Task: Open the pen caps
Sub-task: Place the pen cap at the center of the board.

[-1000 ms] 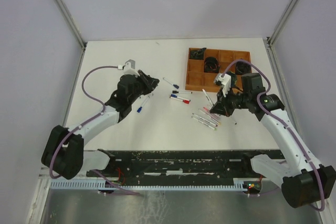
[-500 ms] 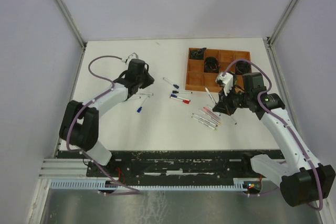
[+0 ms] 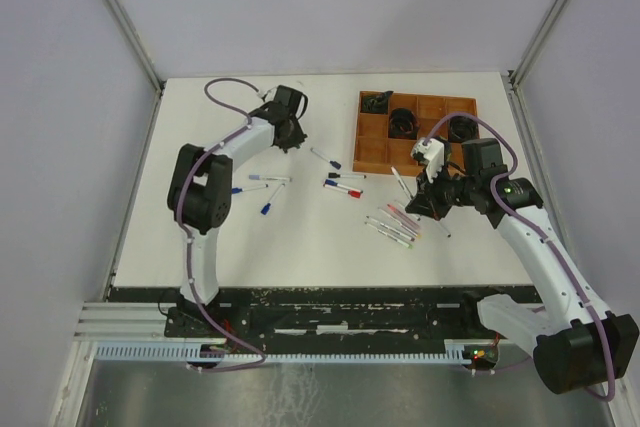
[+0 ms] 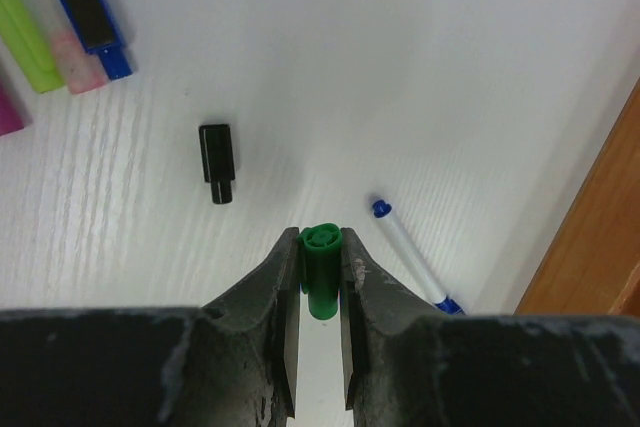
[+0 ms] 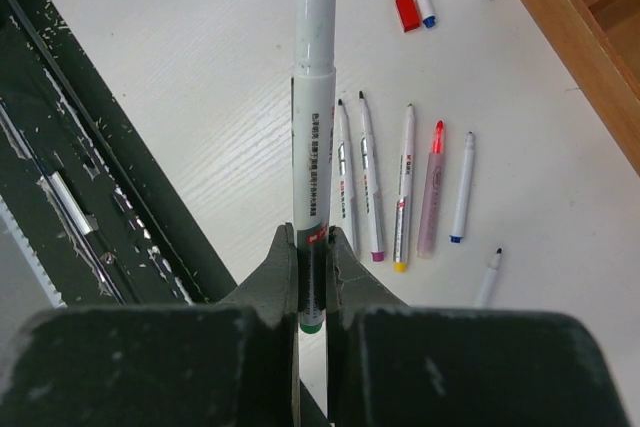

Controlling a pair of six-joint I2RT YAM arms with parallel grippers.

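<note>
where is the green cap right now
In the left wrist view, the green cap sits pinched in the left gripper, with a loose black cap to its left and a blue-ended pen on its right.

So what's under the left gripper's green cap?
Bare white table; a black cap and a blue-ended pen lie clear of the green cap. The left gripper covers its sides.

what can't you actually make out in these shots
- Left wrist view: the lower end of the stubby green plastic cap is hidden between the fingers of the left claw. The magenta piece is cut by the left edge.
- Right wrist view: the slim white-grey pen in the right claw runs off the top edge, so its tip is unseen.
- Top view: the dark things in the brown wooden compartment tray are too small to identify.
</note>
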